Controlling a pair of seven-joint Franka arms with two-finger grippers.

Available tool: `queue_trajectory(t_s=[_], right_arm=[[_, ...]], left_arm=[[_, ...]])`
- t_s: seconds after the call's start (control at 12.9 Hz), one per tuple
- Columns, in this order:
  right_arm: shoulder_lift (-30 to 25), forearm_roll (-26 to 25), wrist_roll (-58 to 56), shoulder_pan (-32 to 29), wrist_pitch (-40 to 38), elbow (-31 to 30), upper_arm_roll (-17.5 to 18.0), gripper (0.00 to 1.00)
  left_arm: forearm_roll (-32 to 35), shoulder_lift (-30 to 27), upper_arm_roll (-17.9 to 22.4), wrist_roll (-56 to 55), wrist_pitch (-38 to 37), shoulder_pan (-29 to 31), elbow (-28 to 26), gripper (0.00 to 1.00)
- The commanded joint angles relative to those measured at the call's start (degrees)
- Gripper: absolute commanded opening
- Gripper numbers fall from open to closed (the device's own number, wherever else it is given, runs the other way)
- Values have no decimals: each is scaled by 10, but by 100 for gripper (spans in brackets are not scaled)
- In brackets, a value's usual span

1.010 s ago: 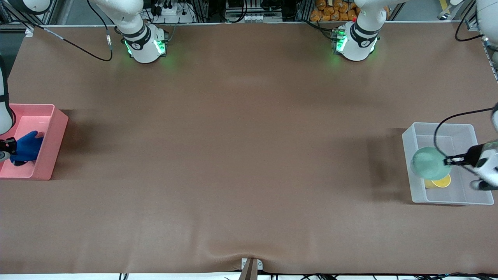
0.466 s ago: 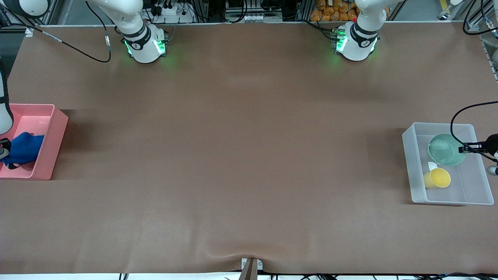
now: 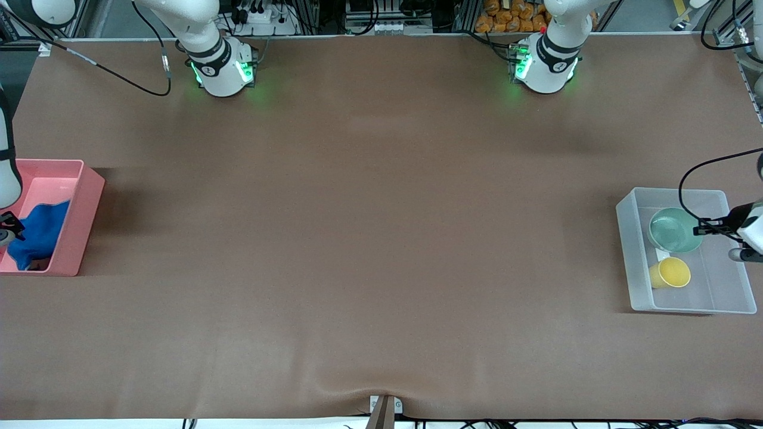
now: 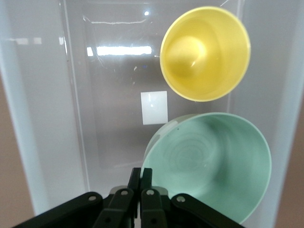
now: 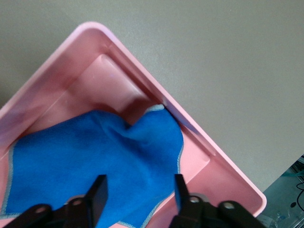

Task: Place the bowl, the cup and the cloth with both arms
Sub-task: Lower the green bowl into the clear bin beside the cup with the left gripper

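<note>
The mint-green bowl (image 3: 673,230) (image 4: 213,161) is down inside the clear bin (image 3: 625,250), its hollow showing. My left gripper (image 3: 700,228) (image 4: 141,176) is shut on the bowl's rim. The yellow cup (image 3: 671,273) (image 4: 205,52) lies in the same bin, beside the bowl and nearer to the front camera. The blue cloth (image 3: 39,235) (image 5: 95,161) lies spread in the pink bin (image 3: 82,214) (image 5: 199,137) at the right arm's end of the table. Over it my right gripper (image 3: 7,229) (image 5: 139,197) stands open, with the cloth lying loose below its fingers.
A small white label (image 4: 155,107) is on the clear bin's floor. The two arm bases (image 3: 223,71) (image 3: 545,68) stand along the table's farthest edge. Brown table surface stretches between the two bins.
The right gripper has opened and the cloth has dropped flat into the pink bin. The left gripper has carried the bowl from over the cup down into the clear bin.
</note>
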Motion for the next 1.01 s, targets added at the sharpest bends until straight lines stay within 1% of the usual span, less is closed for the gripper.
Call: queue_trajectory(t_s=[0.0, 0.16, 0.47, 0.54, 0.62, 0.7, 0.85, 0.93], right_arm=[[-17, 0, 8, 5, -28, 5, 2, 100], [-34, 0, 22, 14, -51, 3, 2, 100], [-89, 0, 104, 55, -172, 0, 1, 100], [-104, 0, 128, 65, -207, 0, 1, 100], [-119, 0, 158, 83, -244, 0, 1, 100], [-132, 0, 188, 94, -278, -1, 1, 100], [-159, 1, 247, 127, -339, -1, 2, 100], [-177, 1, 292, 149, -375, -1, 2, 100]], left_arm=[[-1, -6, -3, 17, 47, 11, -35, 0], [6, 1, -3, 27, 71, 14, -46, 0], [7, 12, -3, 34, 90, 18, -51, 0], [8, 13, -3, 42, 90, 18, -50, 5], [8, 13, -2, 63, 89, 17, -48, 23], [8, 12, -2, 76, 88, 18, -44, 37], [13, 6, -1, 80, 79, 12, -28, 47], [32, 5, -2, 80, 61, 13, -13, 49]])
